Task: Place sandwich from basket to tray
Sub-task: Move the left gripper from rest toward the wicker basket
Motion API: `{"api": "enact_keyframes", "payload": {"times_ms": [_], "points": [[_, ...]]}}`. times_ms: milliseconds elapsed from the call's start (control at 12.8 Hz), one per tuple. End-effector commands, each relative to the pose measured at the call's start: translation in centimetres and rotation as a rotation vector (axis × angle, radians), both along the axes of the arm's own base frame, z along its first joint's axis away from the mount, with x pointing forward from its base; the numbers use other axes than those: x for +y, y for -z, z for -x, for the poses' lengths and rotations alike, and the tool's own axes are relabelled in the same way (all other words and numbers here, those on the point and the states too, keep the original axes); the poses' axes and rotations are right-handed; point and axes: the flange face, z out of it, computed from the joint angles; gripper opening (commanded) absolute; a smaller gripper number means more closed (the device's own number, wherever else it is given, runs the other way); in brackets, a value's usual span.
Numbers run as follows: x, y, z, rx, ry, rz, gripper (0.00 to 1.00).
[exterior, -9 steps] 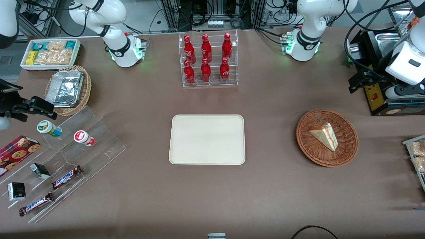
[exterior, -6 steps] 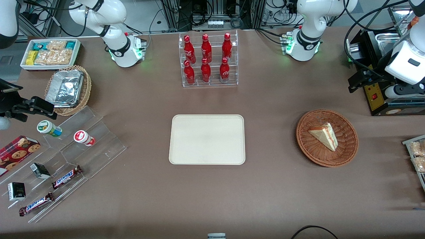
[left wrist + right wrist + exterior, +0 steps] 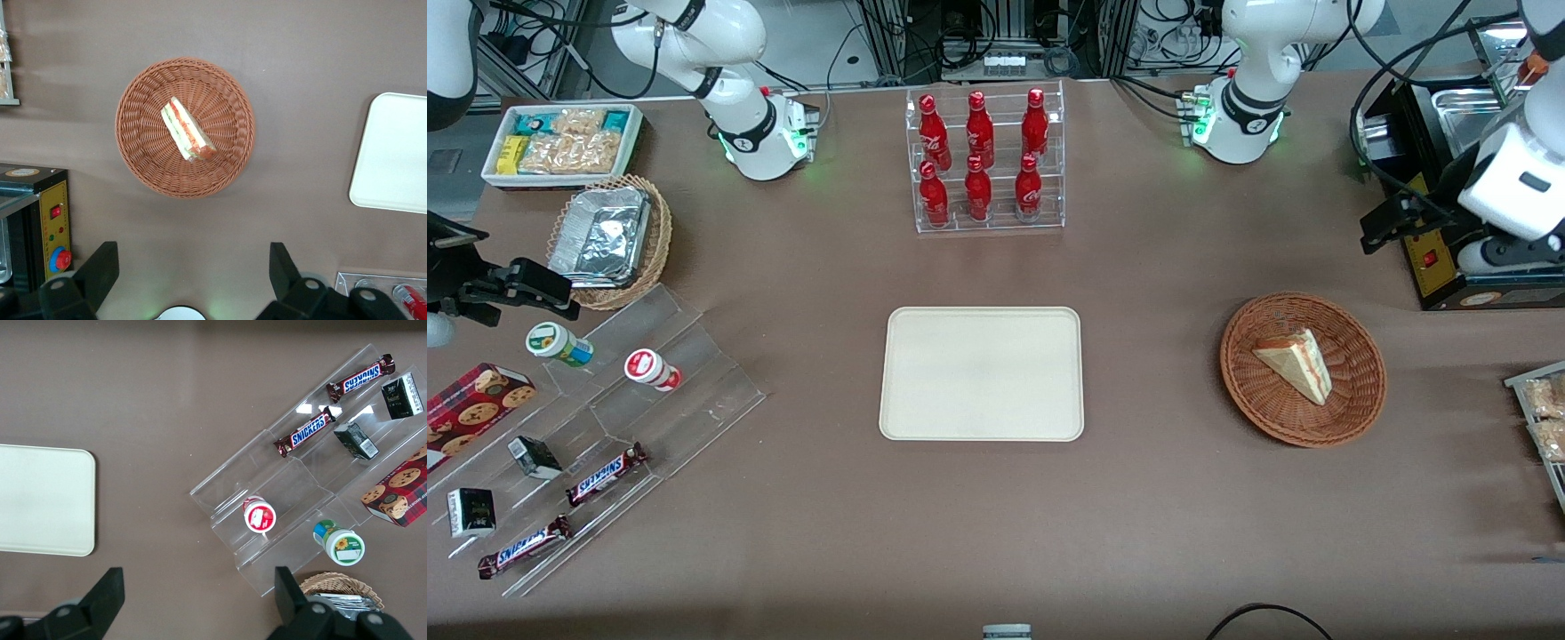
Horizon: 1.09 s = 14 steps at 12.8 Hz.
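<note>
The sandwich point(image 3: 1294, 362) lies in the basket point(image 3: 1360, 404) on the bench point(image 3: 1156, 498), well apart from the tray point(image 3: 983, 373) — the tool point(image 3: 190, 263) hovers above, fingers spread, holding nothing.

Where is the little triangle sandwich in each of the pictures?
Front view: the small triangular wedge sandwich lies in the round reddish-brown wicker basket, toward the working arm's end of the table.
Left wrist view: the sandwich lies in the same basket, with the open claw hanging above the table.
Right wrist view: not in it.
Shared landmark: the flat cream rectangular tray.
</note>
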Motion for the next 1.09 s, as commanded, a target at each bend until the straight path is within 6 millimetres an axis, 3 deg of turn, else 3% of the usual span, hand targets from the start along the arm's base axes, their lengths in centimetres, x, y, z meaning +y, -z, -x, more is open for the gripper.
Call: {"api": "enact_keyframes", "payload": {"times_ms": [0, 156, 469, 547, 1016], "points": [[2.4, 2.8, -2.2, 0.027, -0.045, -0.002, 1.0], [4.2, 5.5, -3.1, 0.033, -0.087, -0.003, 1.0], [7.0, 12.8, -4.1, 0.015, -0.208, -0.012, 1.0], [7.3, 15.4, -4.2, 0.043, -0.243, -0.019, 1.0], [7.8, 24.8, -3.8, -0.061, -0.377, -0.018, 1.0]]}}
